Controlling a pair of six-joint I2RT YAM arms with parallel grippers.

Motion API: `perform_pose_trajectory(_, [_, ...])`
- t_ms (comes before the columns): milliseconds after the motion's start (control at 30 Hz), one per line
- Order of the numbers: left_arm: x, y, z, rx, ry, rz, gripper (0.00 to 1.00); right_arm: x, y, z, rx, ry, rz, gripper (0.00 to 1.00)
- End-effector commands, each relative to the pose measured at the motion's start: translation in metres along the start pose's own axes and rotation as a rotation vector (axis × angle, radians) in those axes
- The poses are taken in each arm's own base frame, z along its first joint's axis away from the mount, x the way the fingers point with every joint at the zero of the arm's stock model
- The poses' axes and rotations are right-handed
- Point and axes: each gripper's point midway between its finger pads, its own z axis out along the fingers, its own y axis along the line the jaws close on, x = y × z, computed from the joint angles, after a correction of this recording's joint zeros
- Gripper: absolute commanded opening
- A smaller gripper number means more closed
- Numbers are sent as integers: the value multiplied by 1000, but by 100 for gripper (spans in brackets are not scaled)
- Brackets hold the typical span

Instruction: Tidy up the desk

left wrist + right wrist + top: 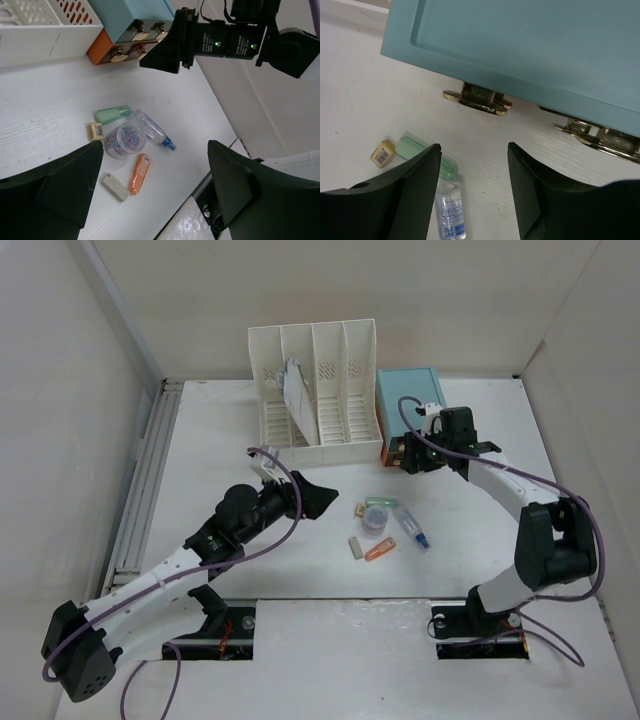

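Note:
The white desk (310, 575) holds a loose cluster of small items at its middle: a green case (377, 502), a yellow block (360, 509), a clear round jar of clips (374, 519), a clear bottle with a blue cap (410, 524), an orange stick (380, 549) and a grey eraser (355, 547). My left gripper (315, 496) hovers just left of the cluster, open and empty; its wrist view looks down on the jar (125, 140) and orange stick (140, 173). My right gripper (410, 455) is open and empty at the front of the light-blue drawer box (408, 405), just short of its brass handle (477, 99).
A white slotted file rack (315, 390) with papers in it stands at the back, left of the drawer box. A grey rail (140, 500) runs along the desk's left edge. White walls enclose the desk. The box's lower front is orange (97, 49).

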Motion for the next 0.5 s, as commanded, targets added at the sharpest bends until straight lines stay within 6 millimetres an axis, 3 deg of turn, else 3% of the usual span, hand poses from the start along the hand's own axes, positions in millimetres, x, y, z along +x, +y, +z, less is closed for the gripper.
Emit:
perform_pose_trajectory(0, [0, -8, -6, 57, -24, -25, 83, -42, 6, 1, 15, -123, 15, 61])
perform_pose_trajectory(67, [1, -8, -8, 59, -26, -34, 83, -44, 14, 6, -1, -129, 10, 61])
perform_pose_trajectory(467, [-3, -10, -13, 59, -39, -43, 83, -63, 17, 16, 19, -199, 62, 63])
